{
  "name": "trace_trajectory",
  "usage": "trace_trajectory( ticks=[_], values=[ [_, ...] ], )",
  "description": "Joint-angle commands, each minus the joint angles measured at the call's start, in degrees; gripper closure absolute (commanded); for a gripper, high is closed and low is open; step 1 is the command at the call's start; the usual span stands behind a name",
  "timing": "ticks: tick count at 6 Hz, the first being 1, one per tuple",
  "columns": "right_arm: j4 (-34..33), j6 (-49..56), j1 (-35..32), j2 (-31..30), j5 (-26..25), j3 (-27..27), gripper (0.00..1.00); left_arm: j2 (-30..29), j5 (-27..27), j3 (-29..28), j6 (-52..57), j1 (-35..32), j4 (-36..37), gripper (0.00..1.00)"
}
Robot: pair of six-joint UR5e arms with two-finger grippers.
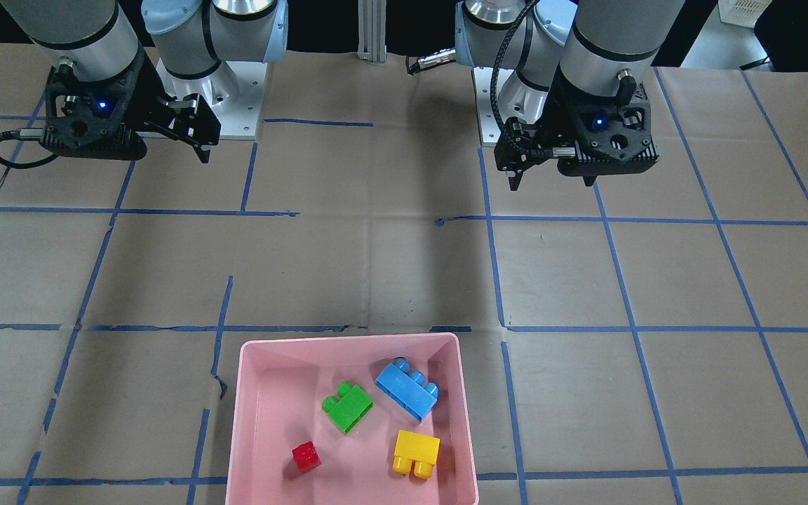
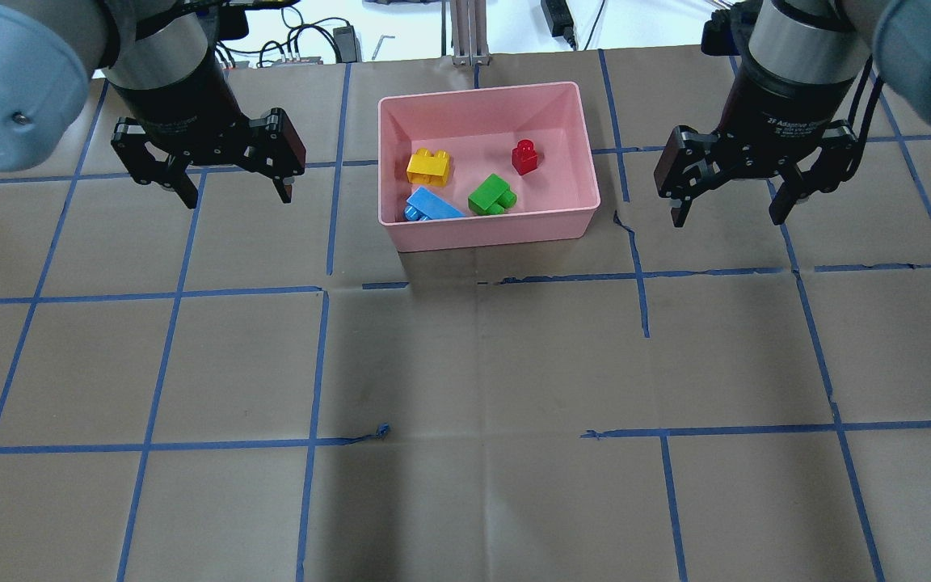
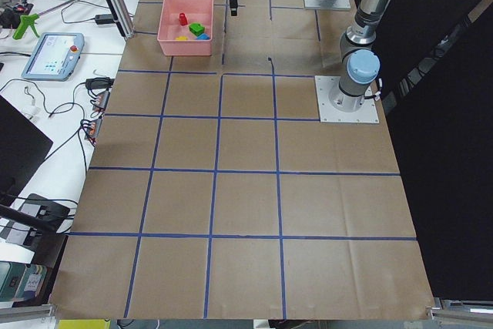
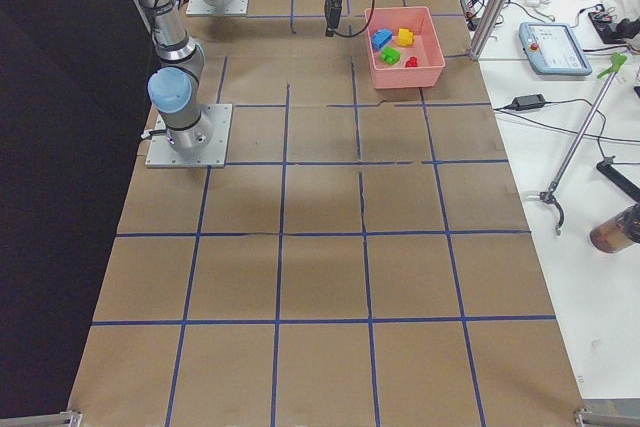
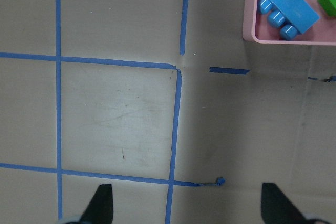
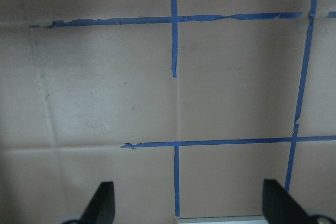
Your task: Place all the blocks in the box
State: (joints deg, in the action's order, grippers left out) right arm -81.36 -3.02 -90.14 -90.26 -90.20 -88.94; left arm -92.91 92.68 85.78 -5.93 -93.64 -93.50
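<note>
The table (image 2: 465, 364) fills most of every view. It is covered in creased brown paper, which blue tape lines (image 2: 316, 364) divide into large squares. The tape is torn and frayed in places. In the two side views, darkness (image 3: 447, 152) lies behind the robot's edge of the table. A white bench (image 3: 46, 113) runs along the far edge, strewn with cables, and a grey pendant with a screen (image 3: 52, 55) lies on it. An aluminium post (image 2: 465, 32) rises at the middle of that far edge.

The left arm (image 2: 166, 65) and the right arm (image 2: 797, 56) both reach out towards the far side. The left arm stands on a pale metal base plate (image 3: 347, 99) fixed to the paper.

The left gripper (image 2: 238, 196) hangs above the paper, well to the left of the box, with its fingers spread wide. The right gripper (image 2: 727, 217) hangs above the paper, well to the right of the box, and its fingers are just as wide. Each wrist view shows two dark fingertips far apart, with only taped paper between them.

The box (image 2: 488, 230) is pink and sits on the paper at the far middle of the table, between the two grippers. All four blocks lie inside it.
- The blue block (image 2: 433, 205) is in the near left corner, partly hidden by the near wall in the overhead view.
- The green block (image 2: 490, 195) lies just to the right of the blue one, near the middle.
- The yellow block (image 2: 428, 166) lies on the left, farther back than the blue one.
- The red block (image 2: 524, 157), the smallest, stands towards the far right, apart from the others.
</note>
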Motion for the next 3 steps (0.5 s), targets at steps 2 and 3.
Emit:
trace_trajectory(
  ticks=[2,3],
  values=[
    [-3.54,-2.26,-0.39,0.17,-0.24,-0.27,0.01,-0.34,-2.23,0.00,2.15,-0.41,-0.37,0.03],
    [-3.54,-2.25,-0.39,0.17,-0.41,-0.53,0.01,-0.17,-2.51,0.09,2.24,-0.06,-0.46,0.03]
  ],
)
